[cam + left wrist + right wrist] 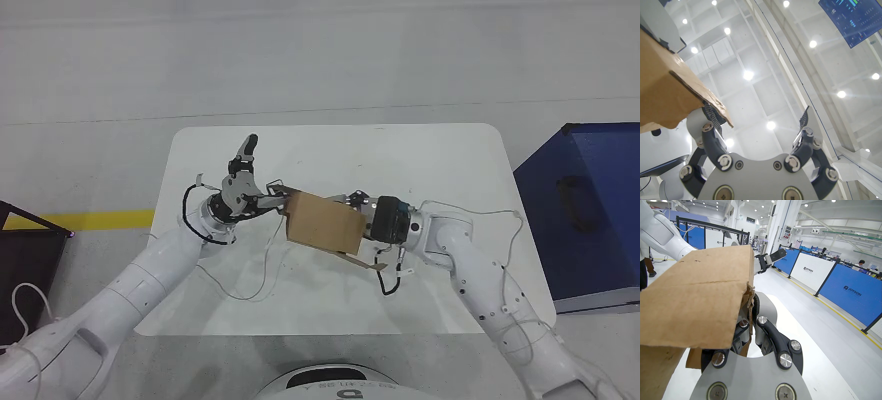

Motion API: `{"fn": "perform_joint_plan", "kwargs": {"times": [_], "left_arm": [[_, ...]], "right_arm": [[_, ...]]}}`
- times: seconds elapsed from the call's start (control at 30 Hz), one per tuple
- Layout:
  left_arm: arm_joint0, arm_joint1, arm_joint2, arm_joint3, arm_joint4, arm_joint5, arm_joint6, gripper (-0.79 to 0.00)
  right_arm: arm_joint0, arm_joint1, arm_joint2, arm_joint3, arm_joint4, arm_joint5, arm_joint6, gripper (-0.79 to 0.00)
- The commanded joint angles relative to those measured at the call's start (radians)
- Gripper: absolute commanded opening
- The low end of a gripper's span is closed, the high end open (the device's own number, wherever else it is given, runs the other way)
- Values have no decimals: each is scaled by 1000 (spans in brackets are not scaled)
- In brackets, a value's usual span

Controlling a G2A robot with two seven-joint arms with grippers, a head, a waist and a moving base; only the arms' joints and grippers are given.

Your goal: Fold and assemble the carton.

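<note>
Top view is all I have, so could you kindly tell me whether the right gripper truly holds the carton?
Observer: Yes. The right gripper is shut on a torn flap edge of the carton.
Operator: Thank you. Is the left gripper clamped on it as well?
Observer: No. The left gripper is open. One finger sits behind the carton's corner and the other stands clear.
</note>
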Motion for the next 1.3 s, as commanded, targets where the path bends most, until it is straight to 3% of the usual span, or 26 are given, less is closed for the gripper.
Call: {"fn": "perform_joint_plan", "kwargs": {"times": [0.0, 0.57, 0.7, 0.83, 1.27], "left_arm": [[3, -5, -3, -2, 0, 2, 2, 0], [9, -35, 2, -29, 28, -4, -4, -3], [7, -33, 10, -32, 37, -7, -7, -231], [6, -26, 15, -33, 42, -13, -14, -394], [-6, 12, 55, -74, 62, -42, -42, -502]], "right_arm": [[4, 0, -3, 1, 4, -2, 2, -785], [38, -5, -26, 18, 23, -11, 11, -785], [51, -7, -34, 28, 28, -11, 13, -785], [61, -9, -41, 36, 33, -10, 16, -785], [82, -15, -56, 59, 55, -2, 28, -785]]}}
